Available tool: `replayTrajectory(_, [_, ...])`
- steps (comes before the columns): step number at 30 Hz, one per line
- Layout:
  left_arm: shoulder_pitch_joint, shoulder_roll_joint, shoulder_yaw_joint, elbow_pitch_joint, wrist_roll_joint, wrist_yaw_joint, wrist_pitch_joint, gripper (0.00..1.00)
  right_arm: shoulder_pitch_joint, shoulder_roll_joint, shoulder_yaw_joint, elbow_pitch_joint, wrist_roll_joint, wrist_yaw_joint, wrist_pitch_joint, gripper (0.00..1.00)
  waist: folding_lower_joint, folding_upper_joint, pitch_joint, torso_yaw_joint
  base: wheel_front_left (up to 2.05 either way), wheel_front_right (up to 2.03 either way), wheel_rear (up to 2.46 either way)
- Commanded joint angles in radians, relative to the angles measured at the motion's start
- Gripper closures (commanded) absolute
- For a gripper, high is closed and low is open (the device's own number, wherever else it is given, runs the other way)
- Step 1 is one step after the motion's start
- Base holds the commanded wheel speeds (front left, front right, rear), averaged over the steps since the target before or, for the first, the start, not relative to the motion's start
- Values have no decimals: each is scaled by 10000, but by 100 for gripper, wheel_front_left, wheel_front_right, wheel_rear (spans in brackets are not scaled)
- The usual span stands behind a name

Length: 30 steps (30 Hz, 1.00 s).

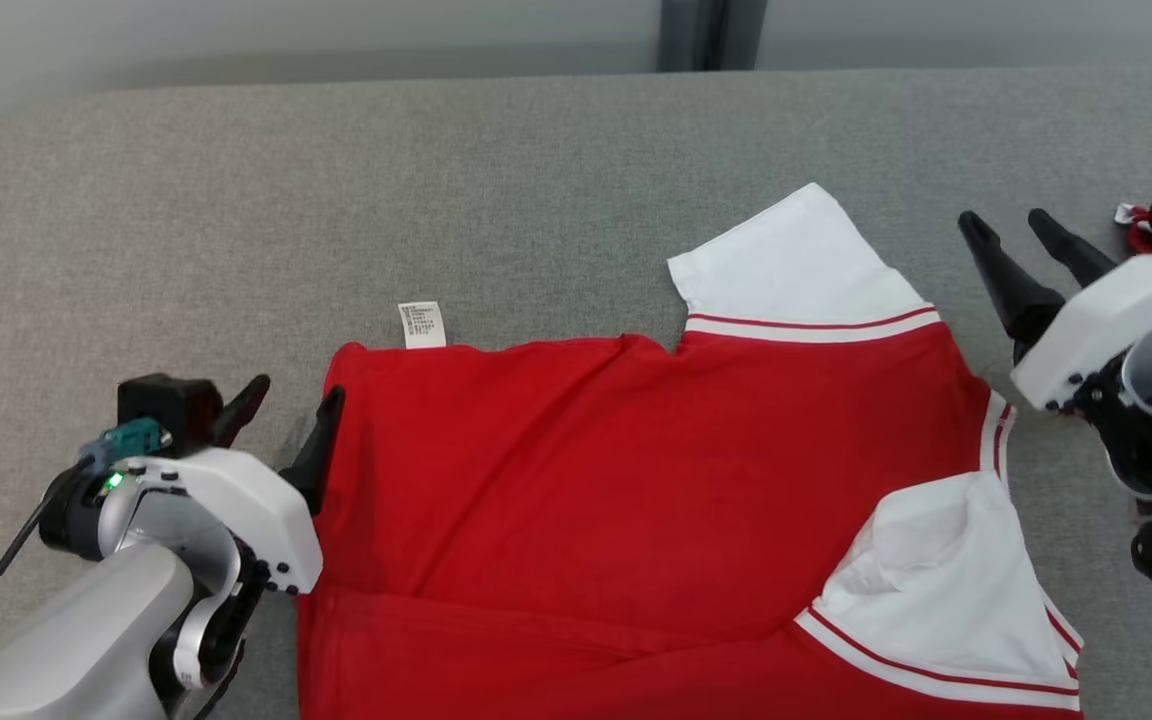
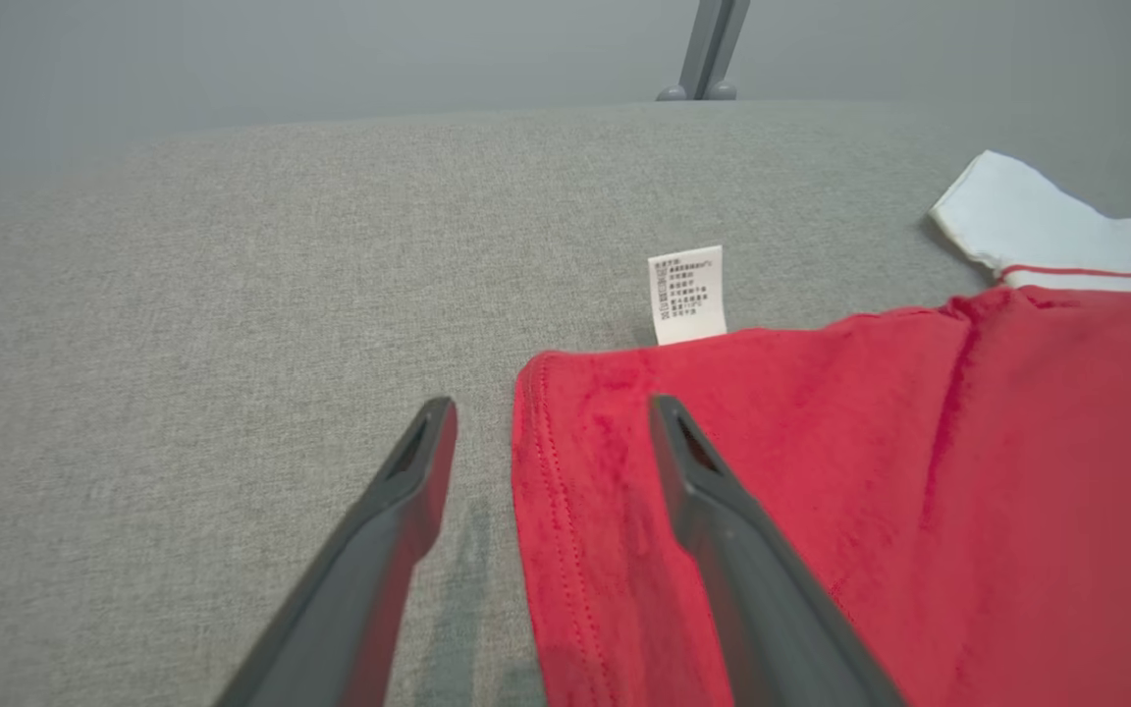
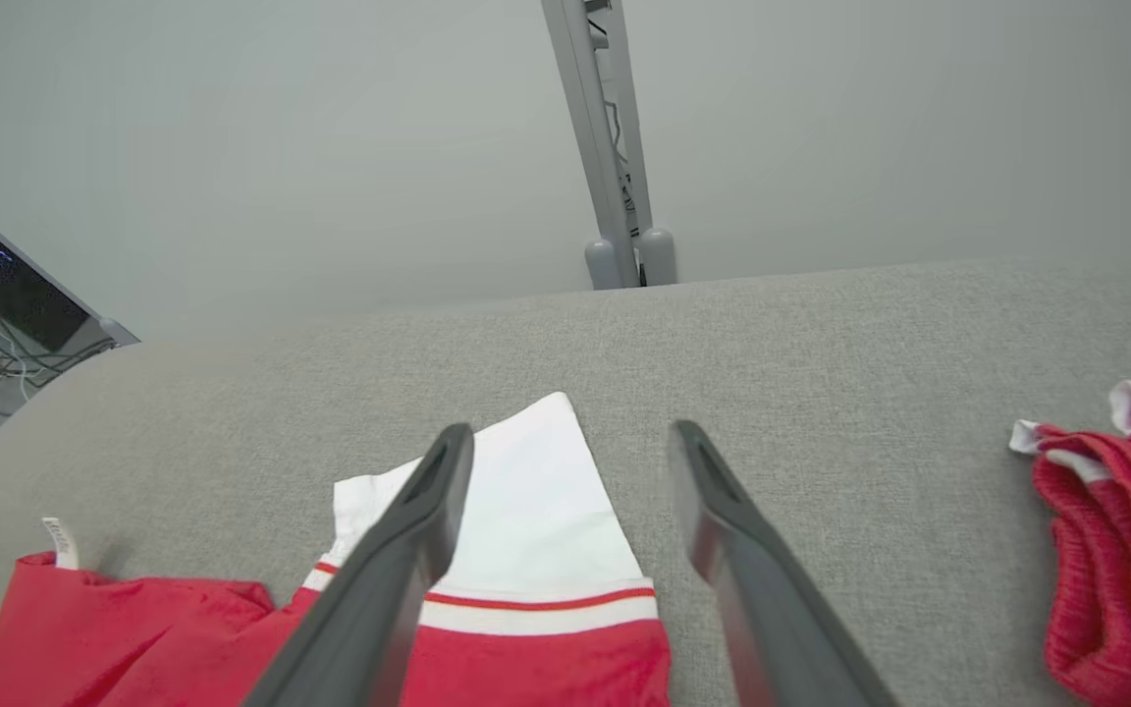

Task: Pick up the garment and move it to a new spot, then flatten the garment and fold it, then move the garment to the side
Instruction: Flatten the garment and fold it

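The garment (image 1: 636,480) is a soft red knit shirt with smooth white sleeves edged in thin red and white bands. It lies spread over the middle and near part of the table (image 1: 236,200), whose cover is a coarse grey woven cloth with a rounded far-left corner. Long shallow creases run across the red body and a stitched hem runs down its left edge. A small white care label (image 1: 422,324), its print too fine for me to read, sticks out past the far edge near the left corner. The far sleeve (image 1: 796,265) lies flat, pointing away from me, while the near sleeve (image 1: 946,590) is rumpled and folded onto the body. The bottom of the head view cuts off the shirt's near part. My left tool (image 1: 296,390) is spread wide with nothing in it at the garment's far-left corner, one dark tapered finger over the red hem and the other over bare table; I cannot tell whether either touches. My right tool (image 1: 1006,220) is also spread and empty, just right of the far sleeve. A second bunch of red ribbed cloth (image 3: 1115,550) lies well apart at the right, partly cut off. Bare table lies open to the left and beyond the garment up to the far edge
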Motion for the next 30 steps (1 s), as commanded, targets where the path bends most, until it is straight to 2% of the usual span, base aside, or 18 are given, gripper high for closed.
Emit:
replayTrajectory(1, [-320,-112,-9,171,117,-138,-31,0,-484,-114,178,422,-35,2,-133,0,0,0,522,253,0,0,0])
replayTrajectory(8, [-1656,-899,-63,854,536,-638,-193,0,-3022,-506,1451,2830,257,2,-416,0,0,0,1669,928,0,0,0])
replayTrajectory(17, [-2436,-1538,-246,1526,796,-1114,-304,0,-4609,-582,2866,4888,628,2,-404,0,0,0,2178,1355,0,0,0])
replayTrajectory(30, [-2788,-1881,-536,2165,723,-1608,70,0,-5232,-579,4107,6141,1431,2,-271,0,0,0,2315,1362,0,0,0])
